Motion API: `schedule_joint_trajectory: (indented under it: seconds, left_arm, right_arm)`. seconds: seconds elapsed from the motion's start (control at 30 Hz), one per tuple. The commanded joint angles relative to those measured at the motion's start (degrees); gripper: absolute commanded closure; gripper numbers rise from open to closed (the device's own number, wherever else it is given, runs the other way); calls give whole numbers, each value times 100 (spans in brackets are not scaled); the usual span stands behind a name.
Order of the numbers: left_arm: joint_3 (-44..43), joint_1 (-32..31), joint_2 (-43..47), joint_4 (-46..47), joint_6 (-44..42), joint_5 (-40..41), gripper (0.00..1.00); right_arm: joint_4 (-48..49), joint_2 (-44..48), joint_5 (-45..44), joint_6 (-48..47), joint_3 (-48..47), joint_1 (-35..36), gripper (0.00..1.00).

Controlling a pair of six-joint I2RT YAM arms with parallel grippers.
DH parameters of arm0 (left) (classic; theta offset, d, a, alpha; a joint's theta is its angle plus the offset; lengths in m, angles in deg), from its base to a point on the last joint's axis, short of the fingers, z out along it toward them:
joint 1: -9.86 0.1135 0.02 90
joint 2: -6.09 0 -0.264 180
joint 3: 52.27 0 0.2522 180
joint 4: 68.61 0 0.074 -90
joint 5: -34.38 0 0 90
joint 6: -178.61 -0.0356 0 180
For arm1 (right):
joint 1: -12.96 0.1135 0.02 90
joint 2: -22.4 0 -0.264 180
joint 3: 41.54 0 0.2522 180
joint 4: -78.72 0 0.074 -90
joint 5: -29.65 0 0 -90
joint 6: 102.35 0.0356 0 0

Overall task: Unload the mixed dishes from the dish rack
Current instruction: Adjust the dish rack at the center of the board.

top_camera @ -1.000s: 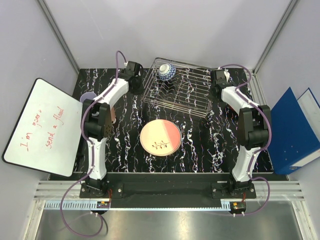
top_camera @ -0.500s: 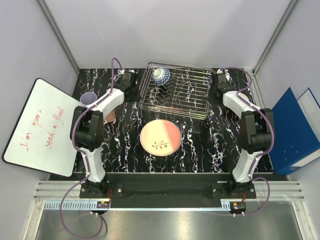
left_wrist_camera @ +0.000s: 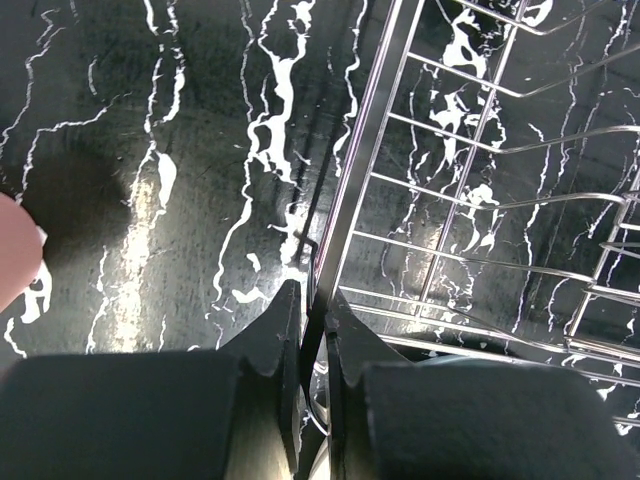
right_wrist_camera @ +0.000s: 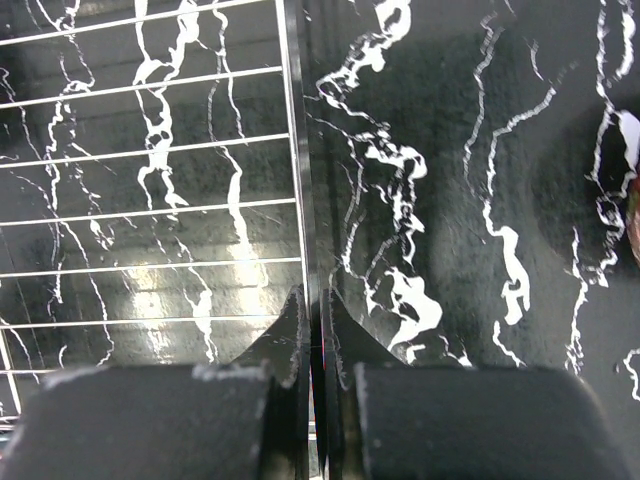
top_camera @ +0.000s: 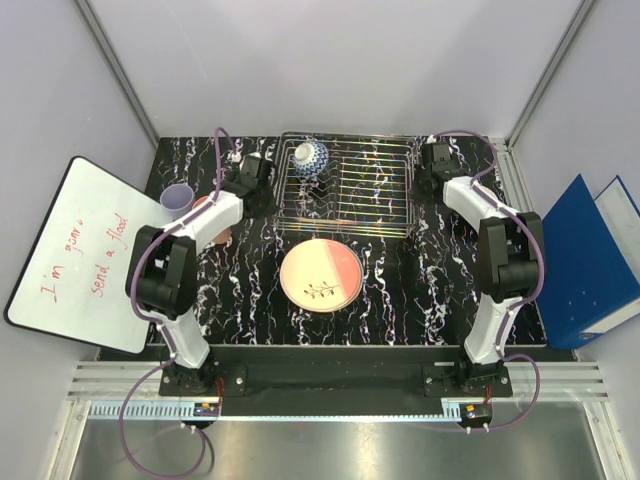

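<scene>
The silver wire dish rack (top_camera: pixel 370 190) stands at the back of the table with a blue-white patterned bowl (top_camera: pixel 308 157) in its far left corner. My left gripper (top_camera: pixel 268 188) is shut on the rack's left rim wire (left_wrist_camera: pixel 345 190), and the fingers (left_wrist_camera: pixel 280 320) pinch it. My right gripper (top_camera: pixel 419 175) is shut on the rack's right rim wire (right_wrist_camera: pixel 298 150). A cream/pink plate (top_camera: pixel 320 276) with a sprig drawing lies flat on the table in front of the rack. A lavender cup (top_camera: pixel 177 198) stands at the far left. A pink cup (top_camera: pixel 218 230) is partly hidden by my left arm.
A whiteboard (top_camera: pixel 85 255) with red writing leans off the table's left edge. Blue binders (top_camera: pixel 585 265) stand to the right of the table. A pink shape (left_wrist_camera: pixel 15 250) shows at the left edge of the left wrist view.
The rack has slid left and turned square to the table, held at both ends. Both arms moved left with it, and the bowl rode along.
</scene>
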Motion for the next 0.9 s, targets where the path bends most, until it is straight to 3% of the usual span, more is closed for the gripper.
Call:
schedule_joint_trajectory:
  seconds: [0.0,0.3,0.33,0.4,0.5,0.73,0.77,0.83,0.87]
  left_arm:
    - [113,-115,395,-148,-37,71,100]
    - [-36,-115,360,-349,-72,220,100]
    - [-80,-106,343,-376,-72,256,98]
    - [-177,-106,343,-438,-81,274,79]
    - [-308,-106,342,-517,-90,256,68]
    - [-397,-106,413,-579,-19,221,66]
    - [-397,-106,422,-579,-11,230,57]
    - [-405,-106,465,-570,24,256,45]
    - [-484,-115,492,-587,16,300,29]
  right_arm:
    - [-192,-534,-286,441,-478,22,100]
    - [-439,-975,-162,511,-1121,48,100]
    - [-430,-931,-249,494,-1103,39,100]
    - [-430,-773,-329,476,-1050,39,100]
    - [-430,-483,-400,476,-954,39,100]
    - [-413,158,-505,485,-479,39,100]
    - [-395,185,-575,485,-392,39,100]
    - [-395,220,-619,502,-330,39,90]
    - [-395,212,-637,537,-338,39,65]
